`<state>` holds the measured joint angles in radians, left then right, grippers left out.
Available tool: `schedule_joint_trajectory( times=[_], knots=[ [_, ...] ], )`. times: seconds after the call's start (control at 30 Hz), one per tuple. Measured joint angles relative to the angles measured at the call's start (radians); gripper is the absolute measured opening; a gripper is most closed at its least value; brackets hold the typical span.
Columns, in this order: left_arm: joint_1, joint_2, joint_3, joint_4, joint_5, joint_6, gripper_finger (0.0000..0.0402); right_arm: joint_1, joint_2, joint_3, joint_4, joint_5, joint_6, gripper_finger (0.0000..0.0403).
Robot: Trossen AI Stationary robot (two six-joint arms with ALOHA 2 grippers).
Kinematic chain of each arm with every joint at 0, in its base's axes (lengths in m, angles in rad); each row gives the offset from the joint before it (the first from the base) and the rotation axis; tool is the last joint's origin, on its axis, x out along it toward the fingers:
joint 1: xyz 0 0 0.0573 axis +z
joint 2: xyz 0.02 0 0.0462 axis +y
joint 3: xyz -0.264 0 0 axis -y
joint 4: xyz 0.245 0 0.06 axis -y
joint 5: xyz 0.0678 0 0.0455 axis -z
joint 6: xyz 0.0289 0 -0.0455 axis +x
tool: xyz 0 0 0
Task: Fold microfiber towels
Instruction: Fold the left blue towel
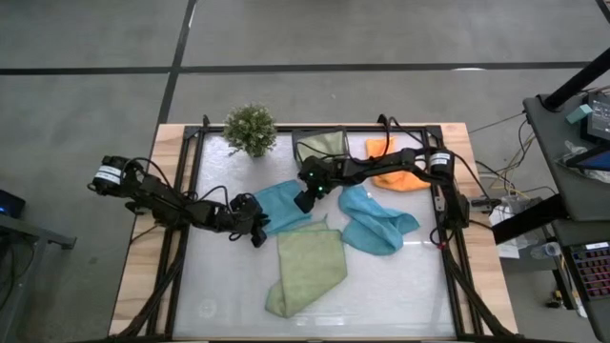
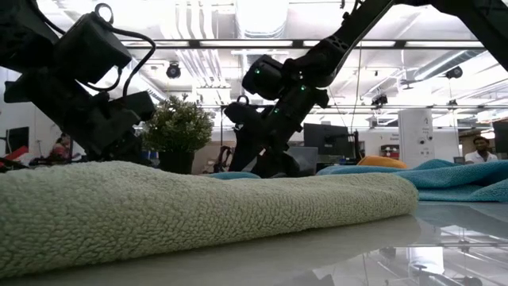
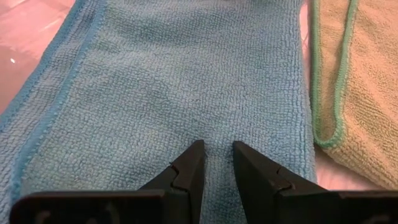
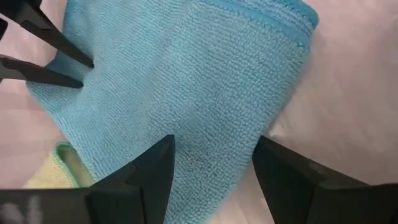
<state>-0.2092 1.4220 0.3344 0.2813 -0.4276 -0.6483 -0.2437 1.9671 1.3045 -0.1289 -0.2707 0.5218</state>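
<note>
A teal-blue towel (image 1: 286, 205) lies flat on the white table between my two grippers, and one of its ends looks doubled over (image 4: 292, 22). My left gripper (image 1: 257, 232) is at its near left edge, slightly open. My right gripper (image 1: 305, 200) stands open over its far right part, one finger on either side of a strip of cloth (image 4: 211, 124). I cannot tell whether those fingertips touch it. A light green towel (image 1: 307, 269) lies near the front. A second teal towel (image 1: 376, 224) and an orange one (image 1: 396, 167) lie to the right. My left gripper has the teal towel (image 3: 217, 146) under its two fingers, close to the towel's near left edge (image 4: 87, 73). The fingers (image 3: 193, 163) come slanting down from the table's left side. The towel lies flat on the table, slack.
A small potted plant (image 1: 250, 129) stands at the far left of the table. Beside it a grey bin (image 1: 324, 148) holds another light green towel. A dark frame (image 1: 191, 191) runs round the table top. Bare table surface (image 1: 400, 295) lies at the near right.
</note>
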Motion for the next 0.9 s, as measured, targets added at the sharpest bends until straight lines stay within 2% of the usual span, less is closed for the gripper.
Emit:
schedule_joint_trajectory(
  times=[0.37,0.47,0.9],
  knots=[
    [0.000,0.001,0.000,0.005,-0.015,0.001,0.0073,0.003,-0.030,0.000,-0.011,0.008,-0.008,0.0203],
    [0.000,0.001,0.000,0.007,-0.024,0.001,0.0073,0.017,-0.029,0.000,-0.004,0.017,-0.009,0.0191],
    [0.000,0.001,0.016,0.024,-0.025,0.001,0.0073,0.041,-0.028,0.000,0.007,0.043,-0.088,0.0032]
  ],
)
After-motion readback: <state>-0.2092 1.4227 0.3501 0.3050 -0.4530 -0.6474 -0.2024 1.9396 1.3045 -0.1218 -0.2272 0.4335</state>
